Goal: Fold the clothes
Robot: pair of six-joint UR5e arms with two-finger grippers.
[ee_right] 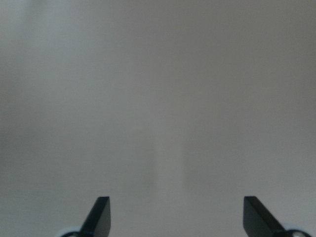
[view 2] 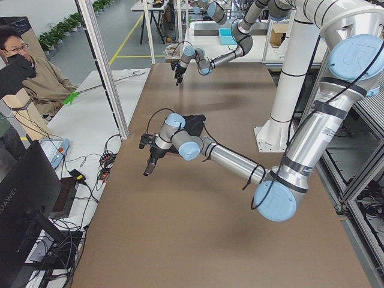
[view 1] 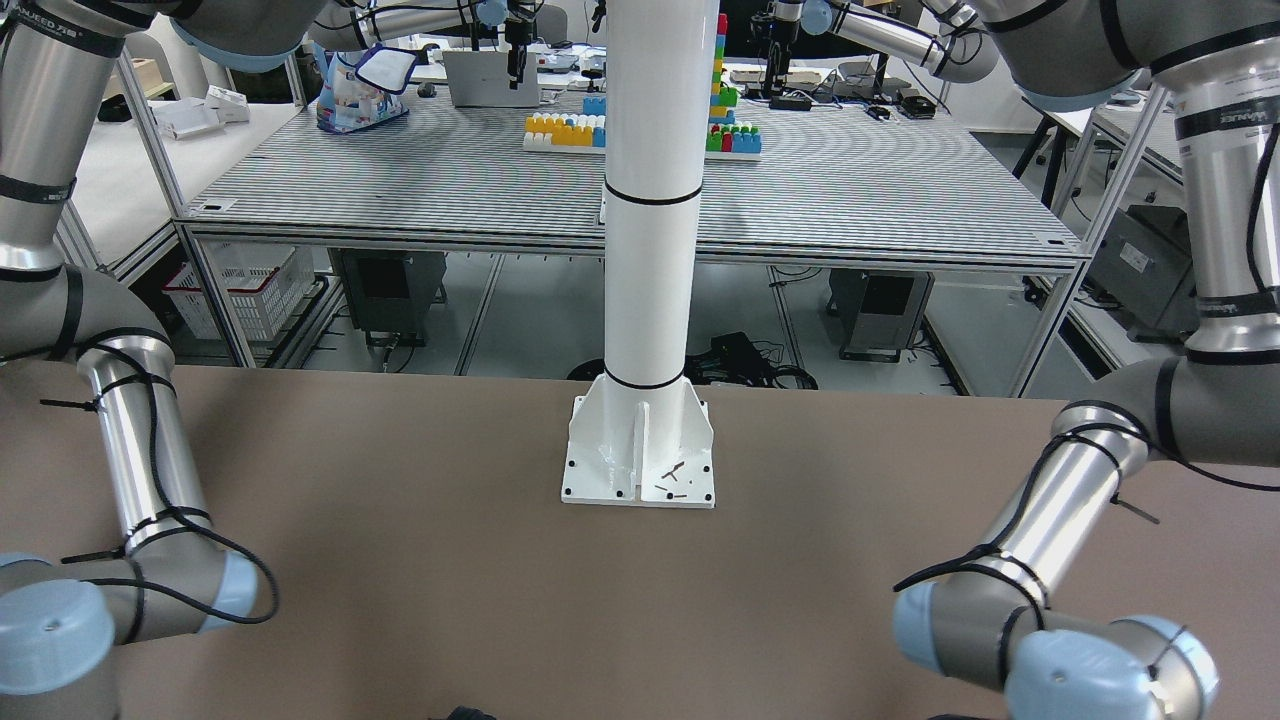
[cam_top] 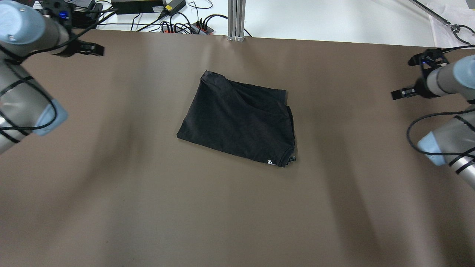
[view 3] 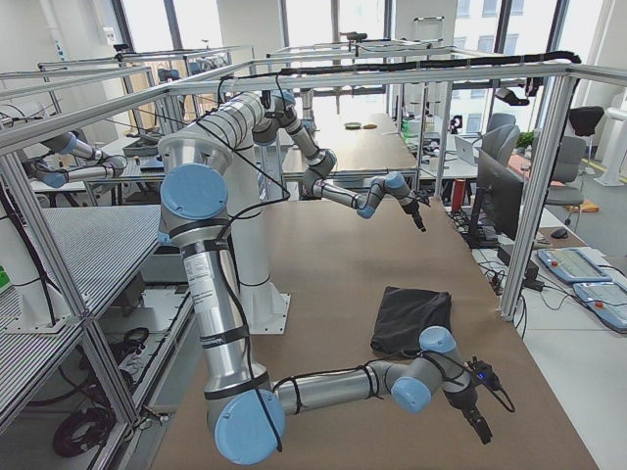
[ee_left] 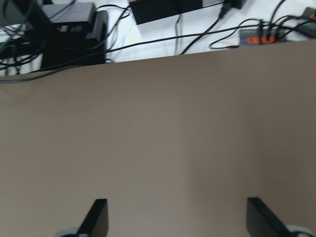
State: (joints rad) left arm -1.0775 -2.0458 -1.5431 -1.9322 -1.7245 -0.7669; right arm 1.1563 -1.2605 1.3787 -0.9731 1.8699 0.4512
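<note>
The clothes are one black garment (cam_top: 237,122), folded into a rough rectangle and lying flat in the middle of the brown table (cam_top: 148,207). It also shows in the exterior left view (view 2: 193,125) and the exterior right view (view 3: 411,318). My left gripper (cam_top: 91,49) hovers at the table's far left corner, well away from the garment. In the left wrist view (ee_left: 177,219) it is open and empty over bare table. My right gripper (cam_top: 399,94) hovers near the right edge, also well away from the garment. In the right wrist view (ee_right: 177,217) it is open and empty.
Cables and power bricks (cam_top: 148,7) lie just past the far table edge by an aluminium post (cam_top: 236,18). The white pillar (view 1: 650,200) stands on its base plate (view 1: 640,450) at the robot's side. An operator (view 2: 30,72) sits beyond the far edge.
</note>
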